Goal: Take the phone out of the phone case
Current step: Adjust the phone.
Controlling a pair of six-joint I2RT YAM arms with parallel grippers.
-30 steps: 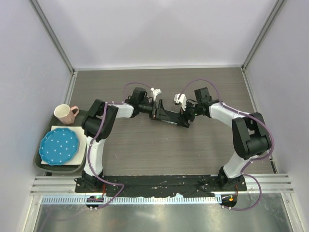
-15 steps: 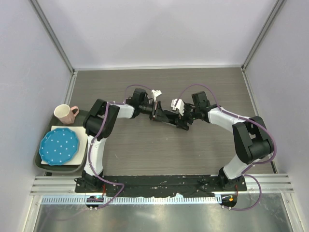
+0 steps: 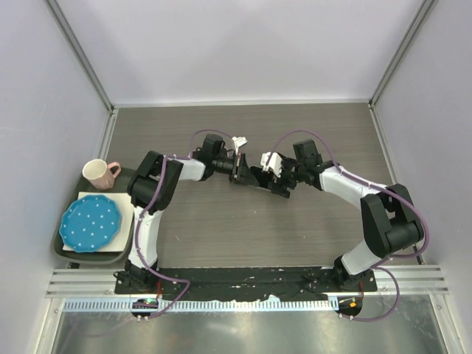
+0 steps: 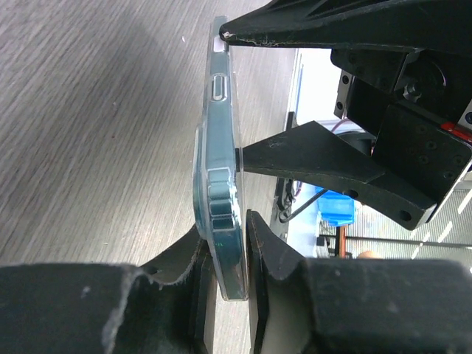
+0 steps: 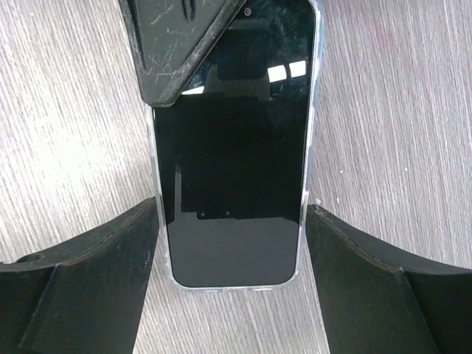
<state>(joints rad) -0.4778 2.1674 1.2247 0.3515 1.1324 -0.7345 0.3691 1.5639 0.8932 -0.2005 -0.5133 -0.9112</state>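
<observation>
The phone [image 3: 262,179], black-screened and sitting in its clear phone case [image 5: 153,184], hangs between both grippers over the middle of the table. My left gripper [image 3: 242,171] is shut on one end, with its pads [image 4: 262,243] pressing the front and back faces of the phone [image 4: 220,184]. My right gripper [image 3: 280,181] spans the other end. Its fingers [image 5: 110,258] touch both long sides of the case, with the screen [image 5: 232,147] facing its camera. The left finger [image 5: 173,44] covers the screen's far corner.
A pink mug [image 3: 98,173] stands at the table's left edge. Beside it a blue dotted plate [image 3: 90,223] rests on a white board in a dark tray [image 3: 110,256]. Grey walls close the table in at the back and both sides.
My left gripper has closed on the phone's end. The right gripper has shifted slightly left, its jaws staying at the same width on the case.
</observation>
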